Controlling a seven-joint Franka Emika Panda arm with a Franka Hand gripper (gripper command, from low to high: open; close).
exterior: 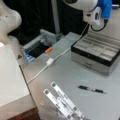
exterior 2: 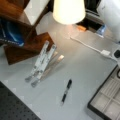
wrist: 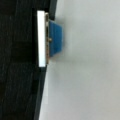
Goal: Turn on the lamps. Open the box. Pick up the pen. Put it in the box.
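Slim black pen (exterior: 92, 89) with its silvery midsection is seen lying on the grey bench (exterior: 65, 72), untouched; rightward, the black-rimmed, silver-sided box (exterior: 96, 53) stands opened, its grey compartments shown. Claw hidden; its state cannot be told.

The open box (exterior: 96, 53) sits at a front view's right on the table (exterior: 67, 75), the pen (exterior: 91, 89) lying apart below it. Flat strips (exterior: 62, 102) lie left of the pen; the gripper (exterior: 96, 15) appears to hang above the box.
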